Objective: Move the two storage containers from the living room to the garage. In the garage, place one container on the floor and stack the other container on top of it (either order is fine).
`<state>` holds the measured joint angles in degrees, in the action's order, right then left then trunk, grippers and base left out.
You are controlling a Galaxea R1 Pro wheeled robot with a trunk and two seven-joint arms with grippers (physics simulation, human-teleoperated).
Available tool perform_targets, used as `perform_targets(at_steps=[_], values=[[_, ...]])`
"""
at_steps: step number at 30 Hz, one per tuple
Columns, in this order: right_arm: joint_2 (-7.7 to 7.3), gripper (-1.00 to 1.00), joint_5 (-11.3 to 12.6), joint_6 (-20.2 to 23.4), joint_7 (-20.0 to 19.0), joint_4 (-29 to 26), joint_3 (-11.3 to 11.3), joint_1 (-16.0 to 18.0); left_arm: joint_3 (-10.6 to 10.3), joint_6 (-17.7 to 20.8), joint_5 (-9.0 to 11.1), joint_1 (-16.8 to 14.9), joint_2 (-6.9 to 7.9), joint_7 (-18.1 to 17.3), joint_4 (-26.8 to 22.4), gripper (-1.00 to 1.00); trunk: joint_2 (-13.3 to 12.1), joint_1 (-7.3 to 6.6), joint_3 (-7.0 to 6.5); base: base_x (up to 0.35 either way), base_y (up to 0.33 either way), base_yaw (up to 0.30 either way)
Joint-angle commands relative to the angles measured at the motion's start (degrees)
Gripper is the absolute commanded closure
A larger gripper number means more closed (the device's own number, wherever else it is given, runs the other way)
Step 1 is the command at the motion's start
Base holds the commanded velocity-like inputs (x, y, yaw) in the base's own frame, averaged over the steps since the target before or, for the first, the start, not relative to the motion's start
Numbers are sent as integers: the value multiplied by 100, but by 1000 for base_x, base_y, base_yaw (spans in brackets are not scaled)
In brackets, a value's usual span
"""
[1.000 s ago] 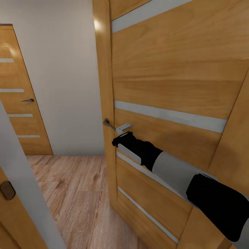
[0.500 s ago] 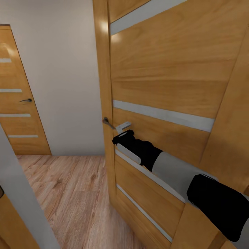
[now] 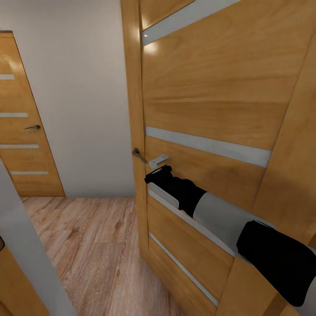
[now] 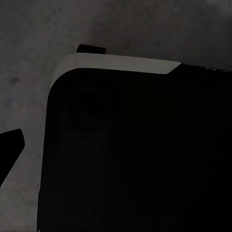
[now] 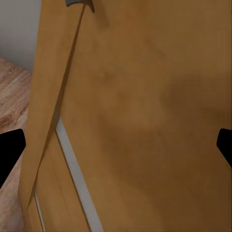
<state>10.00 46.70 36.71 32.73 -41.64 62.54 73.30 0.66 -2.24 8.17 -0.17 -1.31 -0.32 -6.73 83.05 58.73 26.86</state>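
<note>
Right claw: up at the door, its tip just under the handle; the right wrist view has both fingertips far apart at the frame edges, so it is spread wide, with bare door panel between them.
Door: against the half-second-old frame, its edge sits a touch further right and the handle with it; the wall and far door hold their place, so the door itself swung slightly.
Left claw: dark wrist view, a black body over grey; cannot tell how it stands.
Floor: light wood planks, left of the right claw.
Containers: none on show here.
</note>
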Motion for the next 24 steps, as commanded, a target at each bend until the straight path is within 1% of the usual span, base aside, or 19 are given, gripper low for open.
perform_targets(at_steps=[1,4,13,24], values=[[0,-100,24,38,66,42,22,8,6,-14,44,-1,-1,-3,-2,-100,3,0,7,0,0,0],[0,-100,20,38,66,42,22,8,0,-14,44,-1,2,-8,-3,-100,3,0,7,54,0,0],[0,-100,15,44,67,42,22,8,-4,-20,44,-1,0,-5,-3,-100,3,0,7,239,0,0],[0,-100,7,47,99,51,30,8,4,-23,44,-1,-1,-7,-3,-100,3,0,7,26,0,0]])
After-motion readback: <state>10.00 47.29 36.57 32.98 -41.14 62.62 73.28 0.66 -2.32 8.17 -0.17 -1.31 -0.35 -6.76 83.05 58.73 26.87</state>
